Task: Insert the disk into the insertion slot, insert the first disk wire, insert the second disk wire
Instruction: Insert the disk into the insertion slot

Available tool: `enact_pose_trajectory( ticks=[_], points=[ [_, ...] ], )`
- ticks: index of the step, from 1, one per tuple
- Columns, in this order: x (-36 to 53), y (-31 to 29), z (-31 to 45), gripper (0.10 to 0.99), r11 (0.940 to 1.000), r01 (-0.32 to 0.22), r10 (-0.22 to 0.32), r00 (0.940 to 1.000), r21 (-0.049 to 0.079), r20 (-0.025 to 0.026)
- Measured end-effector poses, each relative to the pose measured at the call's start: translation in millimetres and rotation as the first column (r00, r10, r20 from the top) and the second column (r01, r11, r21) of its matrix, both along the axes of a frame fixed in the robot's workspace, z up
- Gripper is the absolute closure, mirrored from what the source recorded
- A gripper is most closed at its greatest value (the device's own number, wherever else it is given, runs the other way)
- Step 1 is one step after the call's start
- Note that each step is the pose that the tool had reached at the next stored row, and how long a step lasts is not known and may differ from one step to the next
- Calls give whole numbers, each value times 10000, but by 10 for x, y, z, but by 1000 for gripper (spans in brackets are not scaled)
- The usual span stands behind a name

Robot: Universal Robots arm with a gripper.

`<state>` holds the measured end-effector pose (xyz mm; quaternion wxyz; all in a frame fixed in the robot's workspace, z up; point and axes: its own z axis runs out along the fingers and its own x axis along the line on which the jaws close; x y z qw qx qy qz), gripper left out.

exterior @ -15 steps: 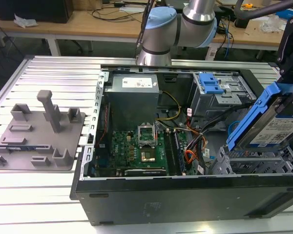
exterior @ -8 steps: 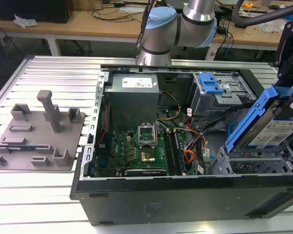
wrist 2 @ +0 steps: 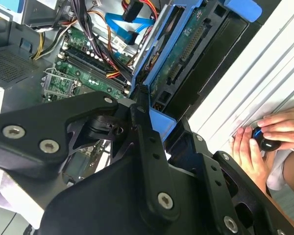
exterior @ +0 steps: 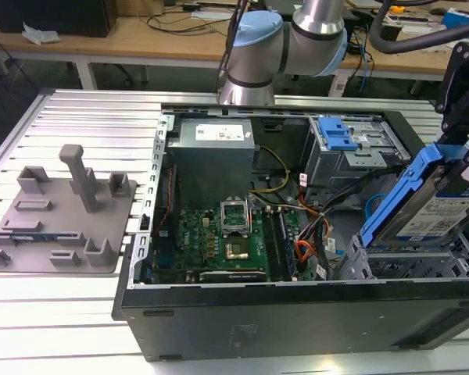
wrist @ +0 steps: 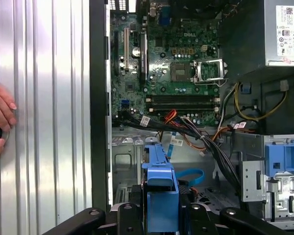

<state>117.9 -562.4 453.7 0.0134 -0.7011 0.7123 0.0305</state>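
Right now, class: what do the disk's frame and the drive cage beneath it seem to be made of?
Disk frame: probably plastic, bright blue, with a smooth moulded look and slight sheen. Drive cage: seemingly sheet metal, grey, thin and perforated, with a dull finish.

**Blue, green and ribbed silver**

The disk (exterior: 442,215) is silver-grey with a white-and-blue label, framed in bright blue; the end effector (wrist: 160,211) is black; the motherboard (exterior: 219,234) is green; the case (exterior: 297,320) is black; the desk (exterior: 62,328) is ribbed silver-white; at the exterior view's left, a plain grey fixture (exterior: 55,211).
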Motion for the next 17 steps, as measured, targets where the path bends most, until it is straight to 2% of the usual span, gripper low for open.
enact_pose_trajectory(
  ticks=[6,10,17],
  points=[
    [0,1,-77,722,10000,0,0,10000,1,0],
    [0,0,-154,722,10000,-1,1,10000,2,0],
    [0,0,-346,722,10000,-5,5,10000,1,0]
  ],
)
